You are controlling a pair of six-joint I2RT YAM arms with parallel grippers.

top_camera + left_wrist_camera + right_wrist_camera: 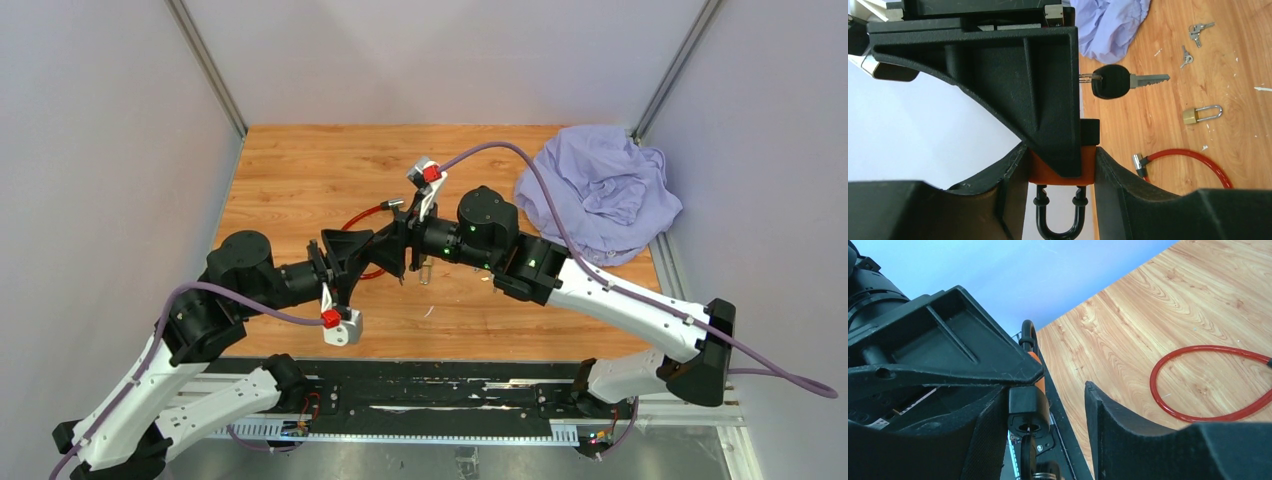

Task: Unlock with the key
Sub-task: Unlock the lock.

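On the wooden table point(300, 170) lie a small brass padlock point(1198, 114) and two loose bunches of small keys point(1198, 30), well apart from the grippers.

At mid-table the two arms meet. The left gripper point(1060, 165) is closed on the orange padlock point(1060, 172), whose body is wedged between both fingers. Its black shackle point(1058, 220) sticks out toward the left wrist camera. The padlock is held clear above the table.

The right gripper point(1045, 405) sits around the padlock's black end block point(1028, 410). Its jaws stand apart: the block lies close against one finger point(923, 440), with a clear gap to the other. A black-headed key point(1110, 82) hangs on a ring just beside the right gripper's finger, its toothed blade free in the air. What the ring hangs from is hidden, and I cannot tell whether a key sits in the lock.

Just beyond the grippers a red cable lock point(365, 225) lies looped on the wood. At the far right edge is a crumpled lavender cloth point(600, 190).
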